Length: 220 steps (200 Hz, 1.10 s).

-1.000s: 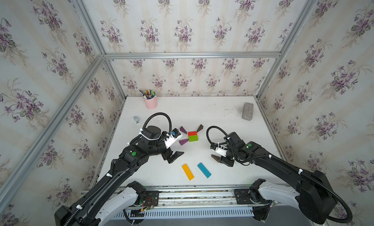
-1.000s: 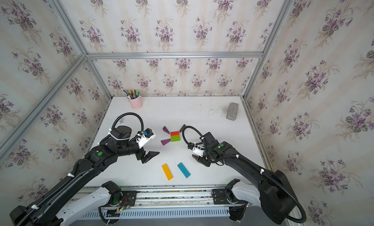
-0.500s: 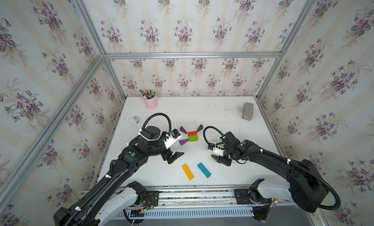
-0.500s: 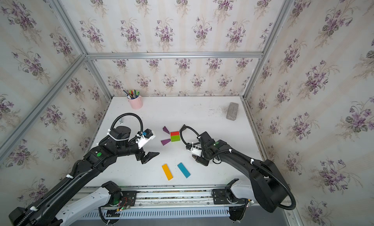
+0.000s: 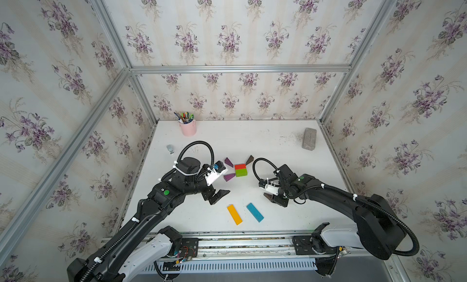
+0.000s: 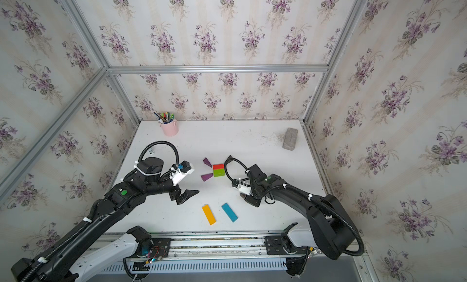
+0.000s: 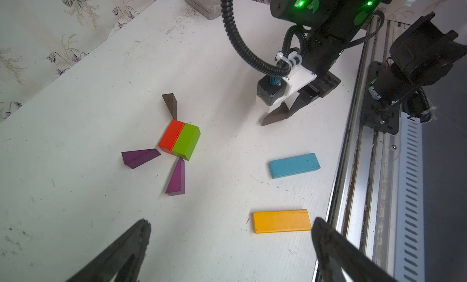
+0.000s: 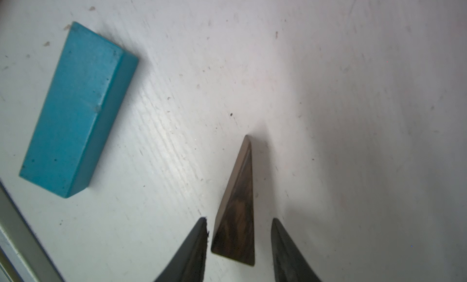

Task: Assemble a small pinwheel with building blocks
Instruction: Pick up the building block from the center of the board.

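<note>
Pinwheel (image 6: 218, 170) part-built at centre of the table (image 5: 252, 139): red brick (image 5: 240, 166) tight against green brick (image 5: 241, 172), red on the 12 o'clock side. Counts 3 wedges fanning off that pair in a top view: purple wedge (image 5: 228, 162) at 10 o'clock, 2nd purple wedge (image 5: 229, 177) at 8 o'clock, brown wedge (image 5: 249, 160) at 1 o'clock, narrow tips all aimed in at the corners. Down at 6 o'clock, near the front rail (image 5: 252, 236): yellow bar (image 5: 234, 214) and blue bar (image 5: 255, 212), flat, side by side but apart, yellow on the 9 o'clock side.

And here, at 4 o'clock of the pair, the right gripper (image 8: 240, 220): sits low over the 2nd brown wedge (image 8: 242, 187), fingers (image 8: 192, 250) apart, 1 each side of its wide end, slivers of table showing on both flanks, so no clamp on it. Wedge itself down on the table, tip pointing away from the wrist, blue bar near.

Left gripper (image 5: 222, 197) at 7 o'clock of the pair: spreads wide, holds nothing, hangs over bare table between 2nd purple wedge and yellow bar.

Far back: pen cup (image 5: 188, 128) at 11 o'clock, grey brick (image 5: 308, 138) at 1 o'clock, both well apart from the blocks.
</note>
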Each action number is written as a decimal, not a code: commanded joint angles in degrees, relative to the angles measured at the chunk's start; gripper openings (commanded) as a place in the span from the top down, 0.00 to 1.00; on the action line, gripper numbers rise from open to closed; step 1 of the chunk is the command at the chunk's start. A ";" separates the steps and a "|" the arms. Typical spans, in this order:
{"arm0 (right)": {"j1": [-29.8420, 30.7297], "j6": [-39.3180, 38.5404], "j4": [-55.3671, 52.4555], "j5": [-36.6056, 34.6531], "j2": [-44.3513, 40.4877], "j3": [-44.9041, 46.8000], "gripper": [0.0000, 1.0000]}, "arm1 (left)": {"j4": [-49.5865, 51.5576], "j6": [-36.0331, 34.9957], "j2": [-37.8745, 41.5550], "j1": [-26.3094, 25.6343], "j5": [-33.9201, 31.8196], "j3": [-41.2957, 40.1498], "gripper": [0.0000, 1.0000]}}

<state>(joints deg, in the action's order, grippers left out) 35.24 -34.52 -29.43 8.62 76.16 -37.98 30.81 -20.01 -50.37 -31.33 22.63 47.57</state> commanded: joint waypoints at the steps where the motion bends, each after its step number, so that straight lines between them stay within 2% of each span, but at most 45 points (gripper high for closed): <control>1: -0.04 -1.12 -0.01 0.17 0.32 -0.08 0.57 | 0.04 -0.38 -0.13 0.05 1.16 0.32 0.00; 132: 0.26 -2.24 -0.33 1.25 2.12 -1.21 0.72 | 0.04 -0.29 -0.14 0.07 0.75 0.35 0.00; 161: 0.26 -2.01 -0.11 2.09 3.00 -1.74 0.79 | 0.00 -0.25 0.07 0.05 0.74 0.41 0.00; 220: -1.25 -2.04 4.67 3.89 7.86 -4.63 0.79 | 0.02 -0.21 0.12 0.09 -0.30 0.36 0.00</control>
<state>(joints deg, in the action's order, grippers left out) 35.18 -35.77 -27.86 10.72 81.62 -40.77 30.83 -20.01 -50.39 -31.33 22.72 47.59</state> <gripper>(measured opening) 0.257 0.998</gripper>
